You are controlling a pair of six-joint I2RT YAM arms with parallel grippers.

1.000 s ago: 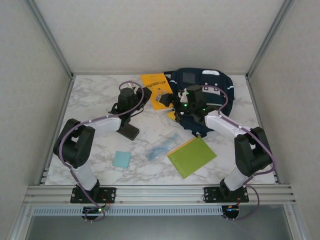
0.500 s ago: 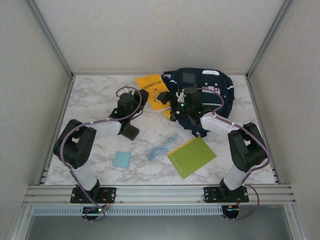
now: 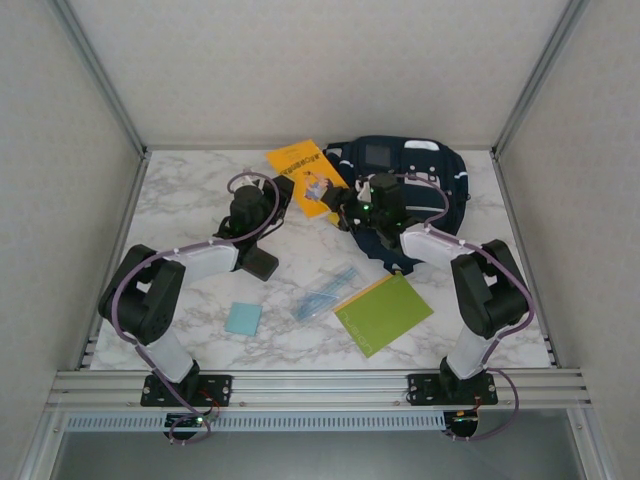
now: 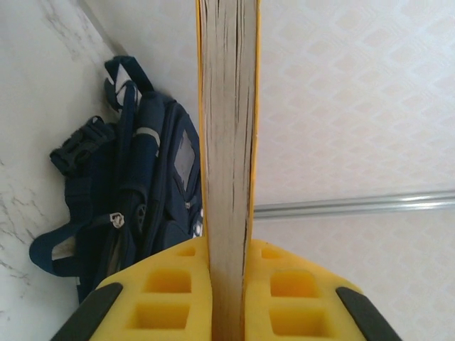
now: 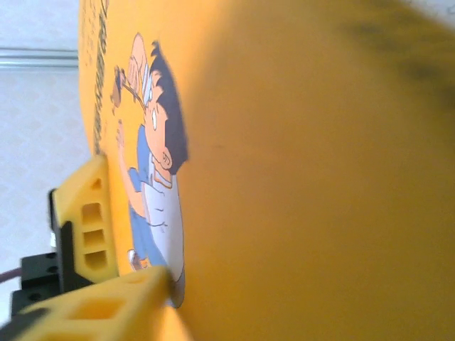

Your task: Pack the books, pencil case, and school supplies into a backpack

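The small orange book (image 3: 308,172) with a cartoon cover is held tilted above the table, left of the navy backpack (image 3: 412,170). My left gripper (image 3: 287,193) is shut on its lower left edge; in the left wrist view the page edges (image 4: 226,128) stand clamped between the yellow fingers (image 4: 167,284). My right gripper (image 3: 346,207) is at the book's right edge. One of its fingers (image 5: 106,305) lies against the cover (image 5: 306,177); the other is at the book's edge. The lime-green notebook (image 3: 385,313), clear packet (image 3: 325,291) and light-blue pad (image 3: 243,318) lie on the table. The dark pencil case (image 3: 262,263) lies under my left arm.
The backpack (image 4: 142,185) lies at the back right of the marble table (image 3: 190,190), its straps toward the middle. Walls with aluminium posts (image 3: 100,75) close in the back and both sides. Both forearms reach over the middle of the table.
My left gripper has carried the orange book up and slightly left. My right gripper has stayed at the book's right edge, and its jaws have narrowed.
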